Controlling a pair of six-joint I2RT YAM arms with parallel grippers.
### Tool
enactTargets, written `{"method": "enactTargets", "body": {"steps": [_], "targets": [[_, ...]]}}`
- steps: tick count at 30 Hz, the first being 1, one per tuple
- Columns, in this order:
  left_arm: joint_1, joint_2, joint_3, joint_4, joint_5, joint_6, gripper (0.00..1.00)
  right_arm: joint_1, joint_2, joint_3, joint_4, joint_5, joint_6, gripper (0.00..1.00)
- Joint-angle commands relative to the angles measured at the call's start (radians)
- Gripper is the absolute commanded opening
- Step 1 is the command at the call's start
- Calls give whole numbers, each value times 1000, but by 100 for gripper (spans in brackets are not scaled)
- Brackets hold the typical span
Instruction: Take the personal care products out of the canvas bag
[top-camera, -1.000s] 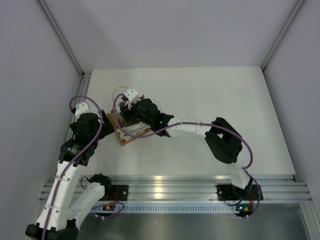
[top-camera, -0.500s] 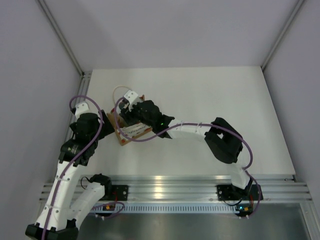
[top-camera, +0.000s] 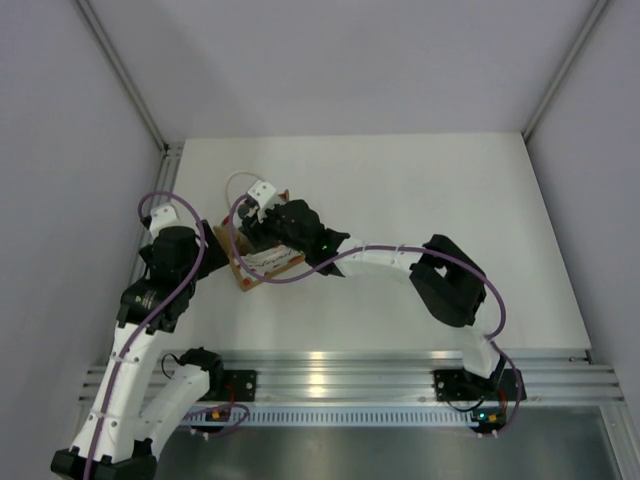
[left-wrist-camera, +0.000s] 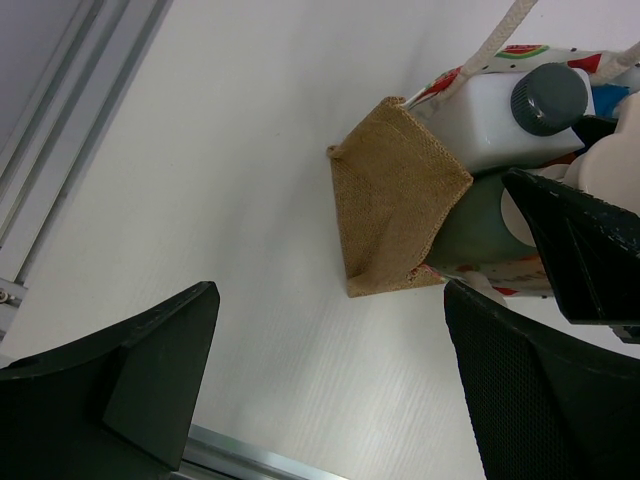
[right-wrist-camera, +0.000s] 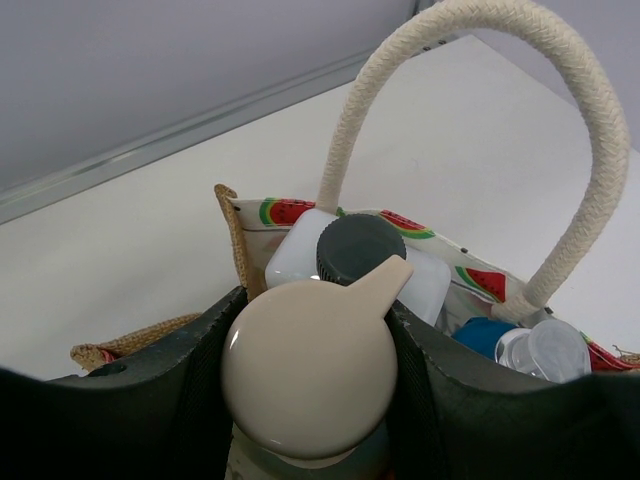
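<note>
1. I am watching the right arm (top-camera: 390, 258) reaching across the bench (top-camera: 420, 180) to the canvas bag (top-camera: 262, 262). The right jaws are sitting down in the bag's open mouth.
2. The right jaws are clamping, as far as I can tell from the wrist view, on the beige nozzle top (right-wrist-camera: 310, 370) of the grey-green bottle (left-wrist-camera: 470, 225). Both dark fingers (right-wrist-camera: 190, 400) are pressing against the top's sides, and its spout is pointing away, beyond the jaws.
3. The grey-green bottle is standing inside the bag, with its body mostly hidden beneath the right jaws.
4. Just beyond the right jaws, the white bottle (right-wrist-camera: 300, 250) with its grey cap (right-wrist-camera: 358, 248) is resting inside the bag against the watermelon-printed wall.
5. To the right of the right jaws, a blue top (right-wrist-camera: 488, 335) and a clear cap (right-wrist-camera: 545, 350) are showing inside the bag, under the white rope handle (right-wrist-camera: 590, 130). I am not seeing the bottles below them.
6. The left jaws are standing wide apart and gripping nothing, hovering over the bench.
7. The bag's woven tan end is lying ahead of the left jaws, between the lines of their two fingers and apart from both.
8. The left arm (top-camera: 165, 270) is bending beside the bag, which is sitting just to its right.
</note>
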Motion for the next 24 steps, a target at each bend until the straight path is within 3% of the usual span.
{"method": "enactTargets", "body": {"steps": [1, 24], "targets": [[0, -15, 3, 22, -2, -3, 98, -2, -111, 76, 130, -39, -10, 0], [0, -21, 3, 22, -4, -3, 98, -22, -157, 132, 99, -78, -9, 0]]}}
